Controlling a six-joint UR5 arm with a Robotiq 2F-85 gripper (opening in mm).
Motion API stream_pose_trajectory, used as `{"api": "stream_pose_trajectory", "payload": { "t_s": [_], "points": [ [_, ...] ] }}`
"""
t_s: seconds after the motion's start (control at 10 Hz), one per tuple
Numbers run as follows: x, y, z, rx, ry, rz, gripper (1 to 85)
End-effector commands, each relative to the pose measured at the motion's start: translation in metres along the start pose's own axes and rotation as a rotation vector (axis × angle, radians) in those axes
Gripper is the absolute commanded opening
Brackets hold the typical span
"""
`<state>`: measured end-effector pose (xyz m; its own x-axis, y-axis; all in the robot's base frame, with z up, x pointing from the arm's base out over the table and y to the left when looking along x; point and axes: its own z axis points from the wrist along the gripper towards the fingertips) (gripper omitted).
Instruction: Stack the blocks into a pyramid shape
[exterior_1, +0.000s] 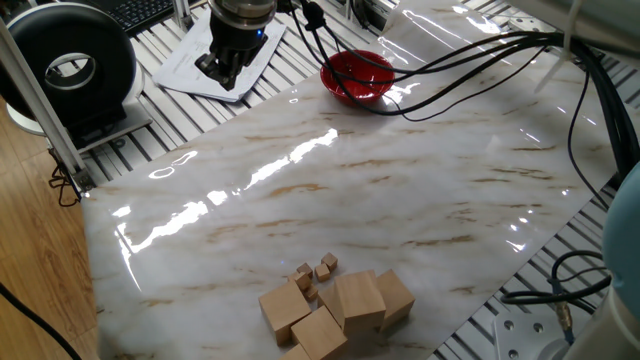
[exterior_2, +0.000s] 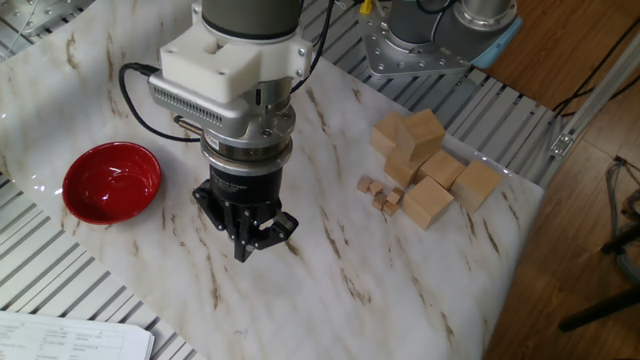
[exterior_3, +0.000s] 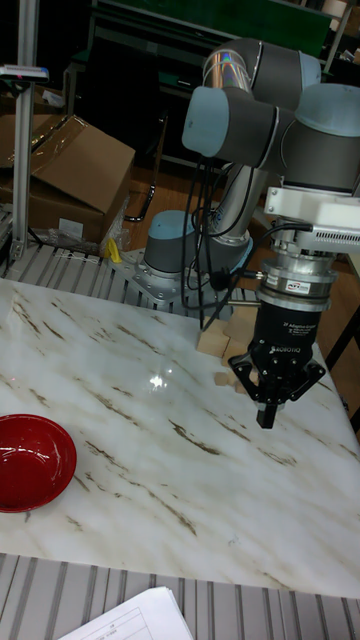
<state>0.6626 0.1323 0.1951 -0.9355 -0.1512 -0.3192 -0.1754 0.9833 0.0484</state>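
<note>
Gripper (exterior_2: 245, 247) hangs above the marble table (exterior_2: 330, 280), fingers pointing down, closed together to a narrow tip with nothing between them; same reading in the tall fixed view (exterior_3: 266, 415), where the fingertips meet and hold nothing. Landmark for positions: red bowl (exterior_2: 111, 181). Gripper sits to the right of the red bowl in the other fixed view, apart from it, with bare marble between. Blocks (exterior_2: 425, 165) lie well beyond the gripper on the side away from the red bowl, clustered near the table's far corner by the arm's base. Cluster is a loose heap, not a stepped stack: one block (exterior_2: 423, 133) rides on top of others, one (exterior_2: 428, 203) sits at the near edge, one (exterior_2: 477, 184) at the outer edge, faces touching or nearly so. Exact block count cannot be told, some hidden behind others. Tiny wooden cubes (exterior_2: 381, 193) lie on the bowl-ward side of the heap, just beside it. In one fixed view the red bowl (exterior_1: 357, 78) is at the far end of the table and the blocks (exterior_1: 338, 303) at the near edge, well apart from it; black cables (exterior_1: 450, 70) pass over the bowl's rim side. Gripper (exterior_1: 224, 68) there shows near the red bowl, over a sheet of paper (exterior_1: 222, 62) in that picture.
</note>
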Motion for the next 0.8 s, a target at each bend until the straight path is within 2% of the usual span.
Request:
{"api": "stream_pose_trajectory", "payload": {
  "t_s": [0.0,0.4,0.7],
  "points": [
    [0.0,-0.003,-0.001,0.007,0.002,-0.035,1.0],
    [-0.004,-0.013,-0.001,0.046,-0.011,-0.122,1.0],
    [0.002,-0.022,-0.003,0.082,0.016,-0.156,1.0]
  ]
}}
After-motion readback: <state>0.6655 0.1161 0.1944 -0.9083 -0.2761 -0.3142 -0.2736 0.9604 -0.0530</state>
